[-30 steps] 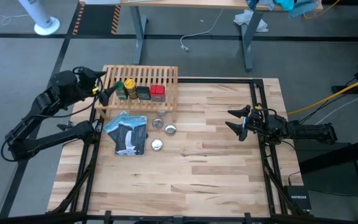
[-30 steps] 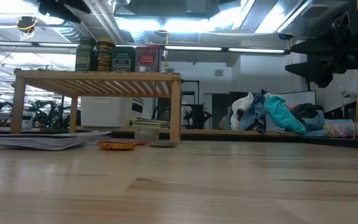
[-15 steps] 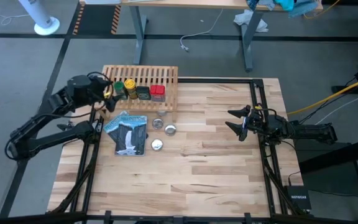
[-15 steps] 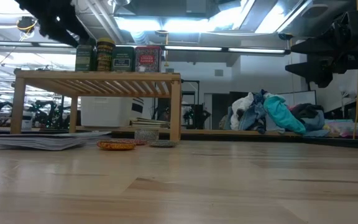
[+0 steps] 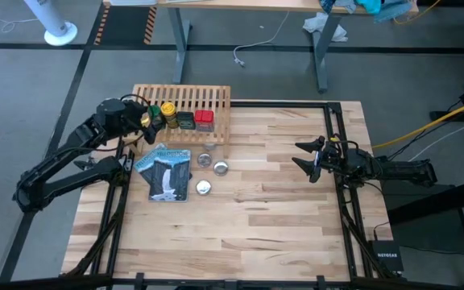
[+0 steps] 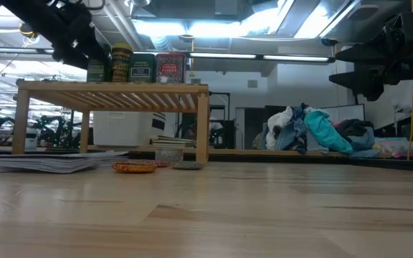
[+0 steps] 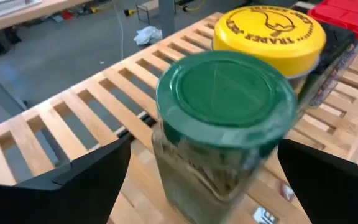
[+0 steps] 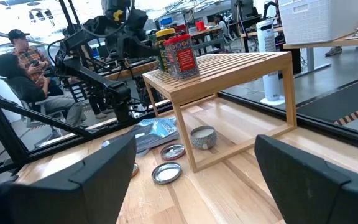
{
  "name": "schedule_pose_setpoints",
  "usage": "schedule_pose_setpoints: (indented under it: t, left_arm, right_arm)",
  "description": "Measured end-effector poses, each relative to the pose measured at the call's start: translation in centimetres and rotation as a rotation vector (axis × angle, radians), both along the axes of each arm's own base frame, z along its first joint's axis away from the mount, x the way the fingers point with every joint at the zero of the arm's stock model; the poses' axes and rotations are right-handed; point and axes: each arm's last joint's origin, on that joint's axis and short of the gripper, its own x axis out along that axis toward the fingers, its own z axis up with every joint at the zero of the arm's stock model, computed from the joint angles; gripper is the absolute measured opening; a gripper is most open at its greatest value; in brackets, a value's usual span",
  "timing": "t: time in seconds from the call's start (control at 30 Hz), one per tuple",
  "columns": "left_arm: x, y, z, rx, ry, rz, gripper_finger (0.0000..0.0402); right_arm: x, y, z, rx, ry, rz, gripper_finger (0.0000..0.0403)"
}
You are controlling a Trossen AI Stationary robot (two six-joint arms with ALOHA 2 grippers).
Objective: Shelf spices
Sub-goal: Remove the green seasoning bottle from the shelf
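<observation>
The shelf (image 5: 182, 97), a low light-wood slatted rack, stands at the table's far left. Four spices stand on their bases in a row along its near edge: the green-capped jar (image 7: 222, 124), the yellow-capped jar (image 5: 168, 110), the black tin (image 5: 185, 119) and the red tin (image 5: 205, 118). My left gripper (image 7: 204, 149) is open at the row's left end. Its fingers stand on either side of the green-capped jar, with a gap showing on both sides. My right gripper (image 5: 308, 157) hangs open above the table's right part, far from the shelf.
A flat blue-and-white packet (image 5: 166, 171) lies on the table in front of the shelf. Three small silvery round tins (image 5: 205, 159) (image 5: 221, 167) (image 5: 204, 187) lie beside it. The table's middle and near part show bare wood. A person (image 8: 17, 62) sits beyond the table's left side.
My left gripper has come down at the shelf's left end, over the green-capped jar, and now stands around it. The spices and the shelf have stayed where they were.
</observation>
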Motion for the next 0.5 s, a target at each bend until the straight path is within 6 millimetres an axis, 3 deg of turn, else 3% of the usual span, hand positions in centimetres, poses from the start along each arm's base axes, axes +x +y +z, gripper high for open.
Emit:
schedule_pose_setpoints:
  t: [0.27, 0.5]
  left_arm:
    - [-0.23, 0.45, -0.28, -0.01, -0.02, 0.03, 0.0394]
    - [-0.21, 0.42, -0.32, -0.03, -0.035, 0.027, 0.0337]
  right_arm:
    - [0.0, 0.0, -0.01, 0.0, 0.0, 0.0, 0.0335]
    - [0.0, 0.0, -0.01, 0.0, 0.0, 0.0, 0.0335]
